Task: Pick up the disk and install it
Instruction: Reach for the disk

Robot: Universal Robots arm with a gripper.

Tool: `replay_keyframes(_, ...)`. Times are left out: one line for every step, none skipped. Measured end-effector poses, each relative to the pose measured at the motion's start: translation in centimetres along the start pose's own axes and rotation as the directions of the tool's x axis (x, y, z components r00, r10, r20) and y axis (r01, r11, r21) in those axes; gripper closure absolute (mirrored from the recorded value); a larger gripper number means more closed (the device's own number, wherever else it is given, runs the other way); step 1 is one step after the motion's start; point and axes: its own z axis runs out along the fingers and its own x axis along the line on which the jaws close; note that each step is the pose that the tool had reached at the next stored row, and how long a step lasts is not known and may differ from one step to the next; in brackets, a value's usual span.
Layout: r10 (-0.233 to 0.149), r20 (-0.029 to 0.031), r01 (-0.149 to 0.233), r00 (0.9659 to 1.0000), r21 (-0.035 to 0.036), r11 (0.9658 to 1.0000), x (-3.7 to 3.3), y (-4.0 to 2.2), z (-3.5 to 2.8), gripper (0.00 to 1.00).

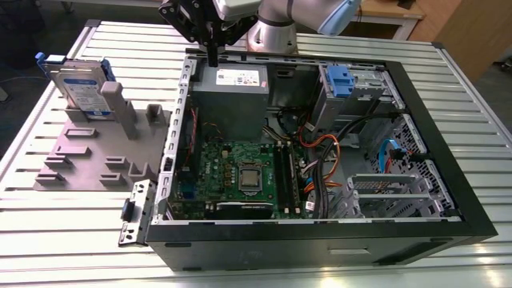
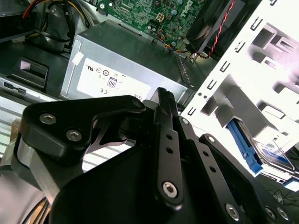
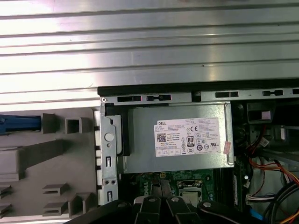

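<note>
Gripper, closed together and empty, is hovering over the power-supply box at the exterior view's upper centre, while the disk is standing upright on edge in the grey fixture, well apart toward the upper left.

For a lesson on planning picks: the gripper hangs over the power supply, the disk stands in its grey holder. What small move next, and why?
Probably carry the gripper toward the exterior view's left, over the disk. It holds nothing and hangs above the power supply in the case, while the disk stands upright in the grey holder outside it, untouched.
</note>
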Motion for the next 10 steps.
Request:
replay_keyframes(0.000,0.0000,0.000,1.0000,0.0000,1.0000,0.00,0.00,0.00,0.89)
replay_keyframes(0.000,-0.0001,0.000,1.0000,0.0000,1.0000,0.00,0.00,0.00,0.89)
replay_keyframes(0.000,0.0000,0.000,1.0000,0.0000,1.0000,0.00,0.00,0.00,0.89)
replay_keyframes(0.000,0.0000,0.000,1.0000,-0.0001,1.0000,0.01,0.00,0.00,0.89)
replay_keyframes(0.000,0.0000,0.000,1.0000,-0.0001,1.0000,0.06,0.00,0.00,0.89)
replay_keyframes(0.000,0.0000,0.000,1.0000,-0.0001,1.0000,0.15,-0.02,0.00,0.89)
replay_keyframes(0.000,0.0000,0.000,1.0000,-0.0001,1.0000,0.25,-0.02,0.00,0.89)
replay_keyframes(0.000,0.0000,0.000,1.0000,-0.0001,1.0000,0.35,-0.02,0.00,0.89)
replay_keyframes(0.000,0.0000,0.000,1.0000,-0.0001,1.0000,0.45,-0.02,0.00,0.89)
replay_keyframes(0.000,0.0000,0.000,1.0000,-0.0001,1.0000,0.52,-0.02,0.00,0.89)
